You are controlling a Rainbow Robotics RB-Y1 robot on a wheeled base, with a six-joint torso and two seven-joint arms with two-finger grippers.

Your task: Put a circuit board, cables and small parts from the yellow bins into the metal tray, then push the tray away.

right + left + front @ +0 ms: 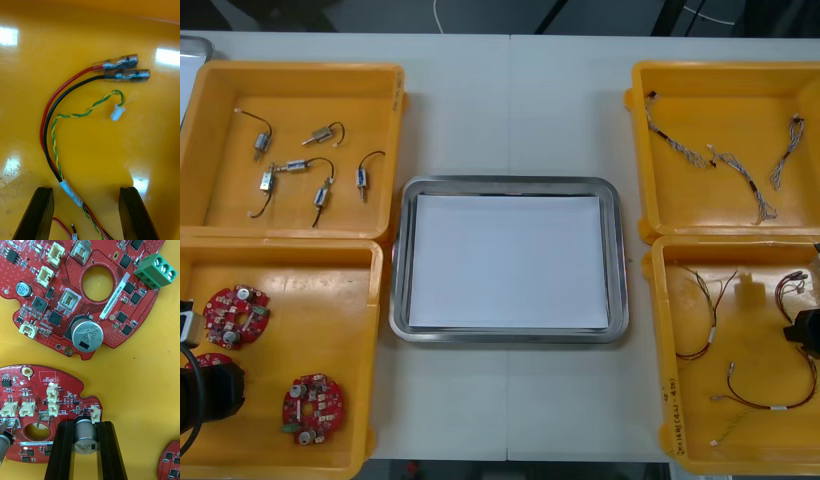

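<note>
my left gripper (85,426) clamps the stiff, light circuit board (69,403) by its metal can (85,438); right gripper (87,192) wide above limp cable (70,192).

The tray (398,270) is sitting at the middle of the bench (510,90). To its left, the left far bin (230,150) is holding small metal parts (298,166) and the left near bin (330,320) circuit boards (313,408); to its right, the right far bin (740,110) and right near bin (755,335) are holding cables (70,192).
</note>
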